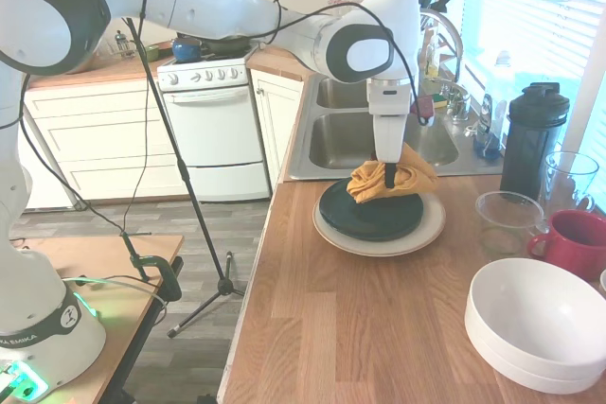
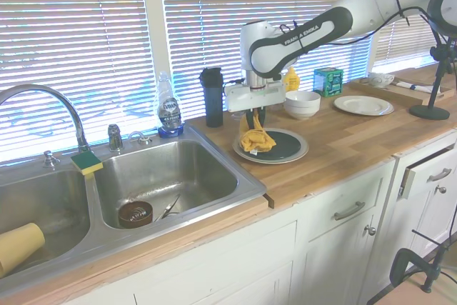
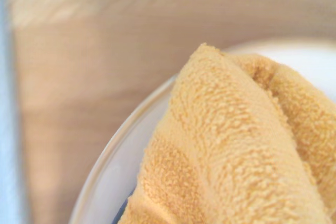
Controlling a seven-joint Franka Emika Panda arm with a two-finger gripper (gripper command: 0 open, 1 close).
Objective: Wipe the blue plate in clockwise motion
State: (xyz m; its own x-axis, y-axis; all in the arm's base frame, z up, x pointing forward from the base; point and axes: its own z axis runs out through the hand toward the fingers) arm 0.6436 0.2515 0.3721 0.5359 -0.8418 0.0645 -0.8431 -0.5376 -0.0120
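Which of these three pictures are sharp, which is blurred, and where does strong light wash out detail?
First exterior view: sharp on the blue plate and yellow cloth, but the window at top right is blown out. Second exterior view: clear, though backlit by bright blinds. Wrist view: cloth texture is fairly crisp, while the wooden counter behind is soft and hazy.

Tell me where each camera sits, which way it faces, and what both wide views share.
First exterior view: beside the arm's base, looking along the wooden counter toward the sink and stove; arm enters from the left.
Second exterior view: beyond the sink, looking back along the counter; arm enters from the right.
Wrist view: close above, facing down on the yellow cloth; no arm visible.
Both exterior views share the gripper shut on the cloth, resting on the blue plate stacked on the cream plate.
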